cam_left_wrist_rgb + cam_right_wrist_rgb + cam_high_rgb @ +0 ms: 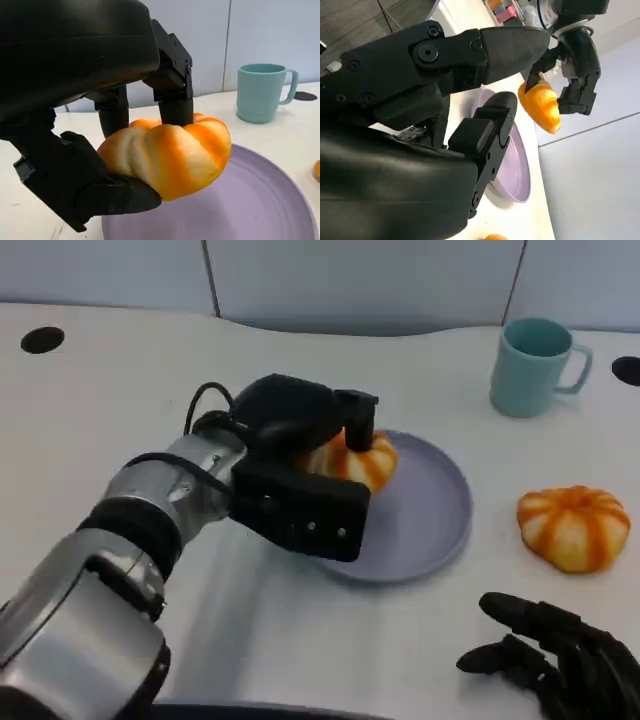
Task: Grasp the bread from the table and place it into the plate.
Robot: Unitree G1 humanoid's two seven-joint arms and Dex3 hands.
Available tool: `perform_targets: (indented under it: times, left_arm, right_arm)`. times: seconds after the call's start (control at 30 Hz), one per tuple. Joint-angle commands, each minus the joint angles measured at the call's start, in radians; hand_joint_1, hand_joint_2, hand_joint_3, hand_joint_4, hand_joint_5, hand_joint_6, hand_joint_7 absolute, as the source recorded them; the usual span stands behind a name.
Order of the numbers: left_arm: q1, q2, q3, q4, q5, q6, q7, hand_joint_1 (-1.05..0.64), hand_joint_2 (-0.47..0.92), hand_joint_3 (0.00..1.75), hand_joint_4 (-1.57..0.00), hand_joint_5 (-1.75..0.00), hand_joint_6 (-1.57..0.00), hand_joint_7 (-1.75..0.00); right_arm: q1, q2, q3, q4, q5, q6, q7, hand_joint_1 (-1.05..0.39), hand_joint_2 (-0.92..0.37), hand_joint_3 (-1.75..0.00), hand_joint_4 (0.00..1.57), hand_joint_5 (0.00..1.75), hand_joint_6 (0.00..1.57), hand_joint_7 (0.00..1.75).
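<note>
My left hand (300, 465) grips an orange-and-cream striped bread roll (358, 460) and holds it a little above the left part of the lilac plate (430, 515). In the left wrist view the bread roll (170, 155) sits between the thumb below and the fingers (175, 100) above, over the plate (250, 205). The right wrist view shows the same bread (540, 106) in the left hand (575, 65) above the plate (515, 170). A second striped bread roll (573, 526) lies on the table right of the plate. My right hand (560, 655) rests low at the front right, holding nothing, fingers apart.
A teal mug (535, 365) stands behind the plate at the back right, handle to the right; the mug (262, 92) also appears in the left wrist view. The white table (120, 390) ends at a grey partition wall behind.
</note>
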Motion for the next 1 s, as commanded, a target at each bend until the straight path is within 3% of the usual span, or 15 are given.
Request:
perform_targets:
  times: [0.03, 0.33, 0.43, 0.87, 0.9, 0.97, 1.0]
  left_arm:
    - [-0.018, -0.019, -0.022, 0.019, 0.021, 0.006, 0.042, -0.19, 0.57, 1.07, -0.86, -1.75, -0.63, -1.73]
    - [-0.024, -0.050, -0.045, 0.048, 0.037, 0.039, 0.027, -0.20, 0.60, 1.02, -0.87, -1.75, -0.64, -1.75]
    - [-0.021, -0.061, -0.047, 0.054, 0.036, 0.051, 0.022, -0.22, 0.64, 0.95, -0.86, -1.75, -0.65, -1.68]
    - [-0.021, -0.090, -0.079, 0.063, 0.059, 0.065, 0.036, -0.23, 0.63, 0.83, -0.84, -1.75, -0.64, -1.75]
    - [-0.023, -0.090, -0.082, 0.063, 0.062, 0.068, 0.033, -0.25, 0.67, 0.76, -0.81, -1.75, -0.62, -1.70]
    - [-0.026, -0.090, -0.083, 0.062, 0.059, 0.068, 0.023, -0.32, 0.80, 0.40, -0.72, -1.60, -0.74, -1.14]
    - [-0.027, -0.090, -0.081, 0.061, 0.054, 0.067, 0.018, -0.35, 0.86, 0.26, -0.72, -1.52, -0.79, -0.94]
  right_arm:
    - [0.022, -0.007, 0.003, -0.005, -0.007, 0.017, -0.014, -0.74, -0.92, -0.30, 0.60, 0.95, 0.94, 0.01]
    - [0.028, -0.001, 0.007, -0.025, -0.001, 0.039, -0.022, -0.75, -0.92, -0.28, 0.60, 0.97, 0.96, 0.01]
    - [0.029, 0.000, 0.006, -0.022, -0.004, 0.033, -0.022, -0.74, -0.92, -0.28, 0.61, 0.98, 0.95, 0.01]
    - [0.036, 0.005, 0.010, -0.031, 0.000, 0.038, -0.019, -0.77, -0.92, -0.26, 0.59, 0.97, 0.95, 0.01]
    - [0.036, 0.005, 0.009, -0.030, 0.003, 0.037, -0.016, -0.77, -0.92, -0.26, 0.58, 0.97, 0.95, 0.01]
    - [0.036, 0.006, 0.009, -0.031, 0.004, 0.039, -0.014, -0.76, -0.92, -0.26, 0.59, 0.96, 0.96, 0.01]
    - [0.036, 0.005, 0.010, -0.032, 0.004, 0.039, -0.014, -0.76, -0.92, -0.26, 0.59, 0.96, 0.96, 0.01]
